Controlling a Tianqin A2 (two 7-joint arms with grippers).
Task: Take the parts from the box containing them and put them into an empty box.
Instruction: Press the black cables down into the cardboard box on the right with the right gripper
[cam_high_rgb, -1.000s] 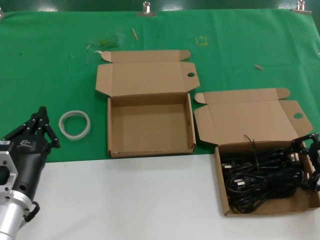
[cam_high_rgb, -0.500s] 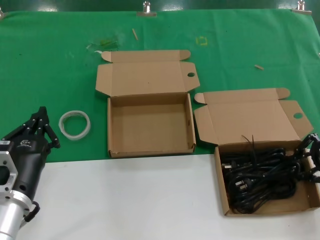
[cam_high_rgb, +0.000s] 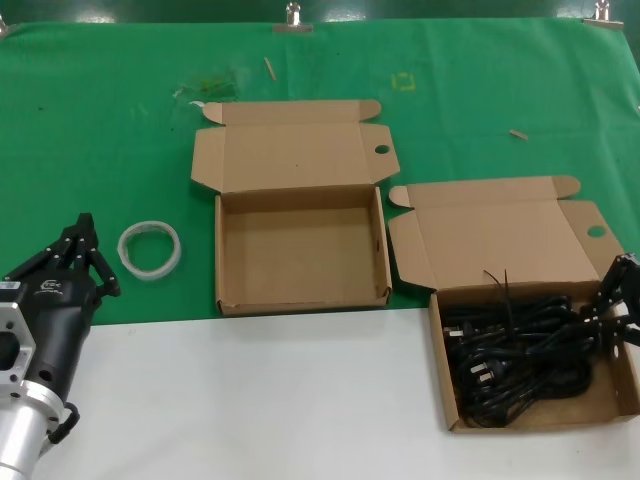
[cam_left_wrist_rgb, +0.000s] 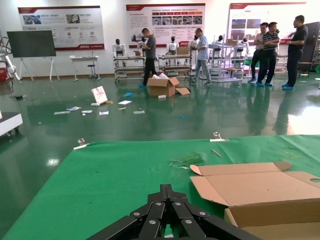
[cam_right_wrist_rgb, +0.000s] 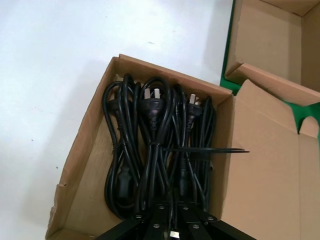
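Several black power cords (cam_high_rgb: 515, 350) lie bundled in the right brown carton (cam_high_rgb: 530, 422), whose lid flap is open. My right gripper (cam_high_rgb: 608, 310) is over that carton's right end and is shut on a power cord. In the right wrist view the cords (cam_right_wrist_rgb: 150, 150) fill part of the carton (cam_right_wrist_rgb: 82, 150), and my right gripper (cam_right_wrist_rgb: 172, 210) pinches a cable at their near end. The empty carton (cam_high_rgb: 300, 303) stands open at the middle and also shows in the right wrist view (cam_right_wrist_rgb: 265, 35). My left gripper (cam_high_rgb: 85, 245) is shut and parked at the lower left; it also shows in the left wrist view (cam_left_wrist_rgb: 168, 190).
A white translucent ring (cam_high_rgb: 149, 249) lies on the green mat between my left gripper and the empty carton. A black cable tie (cam_right_wrist_rgb: 210, 150) sticks out from the bundles. White table surface (cam_high_rgb: 250, 400) runs along the front. The empty carton's lid (cam_left_wrist_rgb: 250, 187) shows in the left wrist view.
My right gripper has narrowed and shifted slightly toward the carton's right edge. The cords have been drawn a little that way. The left arm has not moved.
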